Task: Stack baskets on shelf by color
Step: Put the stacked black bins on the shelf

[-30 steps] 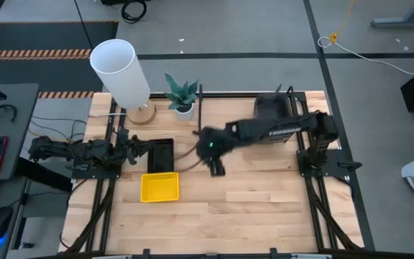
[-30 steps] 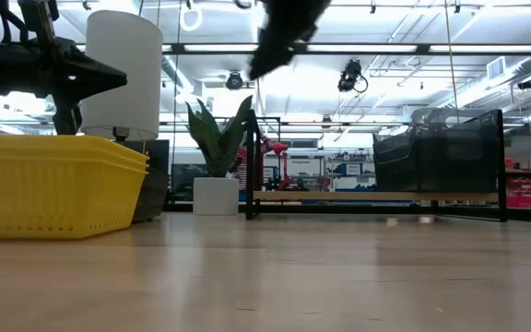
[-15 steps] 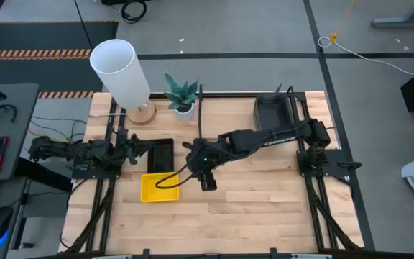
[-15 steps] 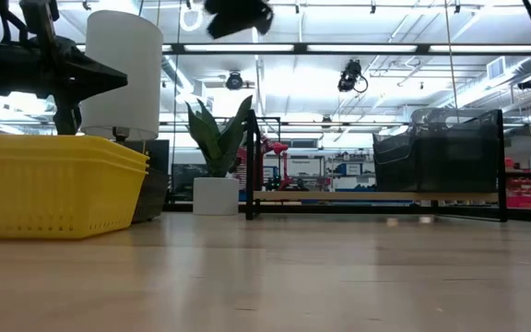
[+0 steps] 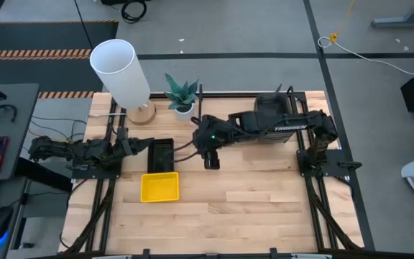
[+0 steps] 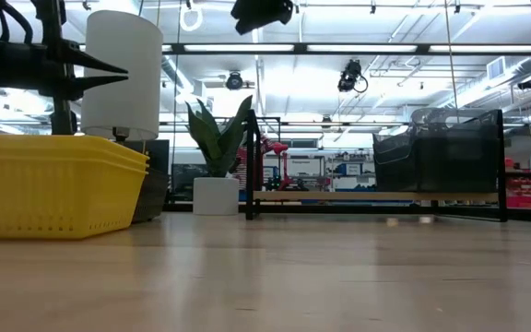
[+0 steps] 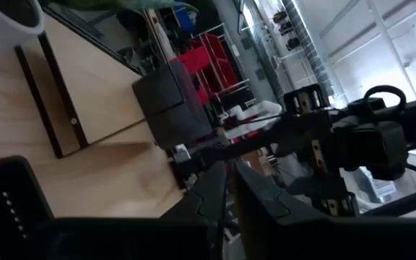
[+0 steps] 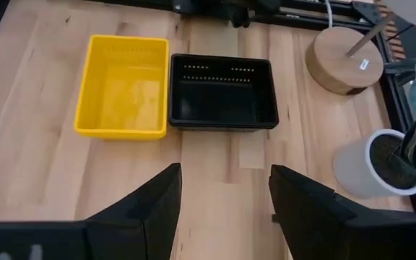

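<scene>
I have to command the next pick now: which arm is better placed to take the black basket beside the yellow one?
Probably the right. Its gripper hangs with jaws open above the table beside the black basket. The left gripper sits shut at that basket's far end.

Both arms were dark, near-black, built of blocky jointed segments. The right arm (image 5: 264, 131) carried white lettering along its long upper link and a small green light glowing near its wrist; a thin dark cable trailed from that wrist. The left arm (image 5: 77, 151) looked knobbly, with exposed joint housings and loose dark cables looped about its rear end. Each arm sat on a black frame of thin rails. The right gripper (image 8: 222, 209) had two broad, matte black fingers with angular, faceted faces; the left gripper (image 7: 226, 198) had slim, tapering black fingers.
</scene>
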You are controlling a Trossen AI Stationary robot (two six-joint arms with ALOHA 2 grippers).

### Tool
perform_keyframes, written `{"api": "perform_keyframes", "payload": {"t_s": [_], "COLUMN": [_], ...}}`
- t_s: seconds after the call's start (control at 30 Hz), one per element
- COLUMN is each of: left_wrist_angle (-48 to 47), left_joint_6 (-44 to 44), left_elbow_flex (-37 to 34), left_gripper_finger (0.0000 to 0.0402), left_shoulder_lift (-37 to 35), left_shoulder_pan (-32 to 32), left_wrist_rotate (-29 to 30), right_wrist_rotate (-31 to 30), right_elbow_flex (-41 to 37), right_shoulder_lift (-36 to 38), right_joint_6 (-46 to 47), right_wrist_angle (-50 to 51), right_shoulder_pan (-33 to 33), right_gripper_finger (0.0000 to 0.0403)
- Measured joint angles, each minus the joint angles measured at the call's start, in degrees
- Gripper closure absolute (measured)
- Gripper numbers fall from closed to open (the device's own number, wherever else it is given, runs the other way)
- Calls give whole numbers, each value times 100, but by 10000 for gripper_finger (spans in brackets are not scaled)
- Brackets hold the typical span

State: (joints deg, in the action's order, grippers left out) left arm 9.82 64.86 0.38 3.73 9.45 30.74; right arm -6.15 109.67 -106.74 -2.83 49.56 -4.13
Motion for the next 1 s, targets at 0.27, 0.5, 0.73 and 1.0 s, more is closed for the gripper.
{"api": "perform_keyframes", "payload": {"t_s": [0.27,0.5,0.73,1.0], "left_wrist_angle": [341,-169,-678,-2042], "left_joint_6": [-111,-1317,-2051,-2100], "left_elbow_flex": [30,945,1926,3157], "left_gripper_finger": [369,388,372,326], "left_shoulder_lift": [0,422,1496,2964], "left_shoulder_pan": [-6,17,17,15], "left_wrist_rotate": [-294,-415,-940,-1381], "right_wrist_rotate": [-25,15,242,351], "right_elbow_flex": [-2,-2,-4,-2], "right_shoulder_lift": [208,348,382,426], "right_joint_6": [-485,-986,-1359,-816], "right_wrist_angle": [776,823,253,442], "right_shoulder_pan": [181,741,1308,1439], "right_gripper_finger": [189,189,189,191]}}
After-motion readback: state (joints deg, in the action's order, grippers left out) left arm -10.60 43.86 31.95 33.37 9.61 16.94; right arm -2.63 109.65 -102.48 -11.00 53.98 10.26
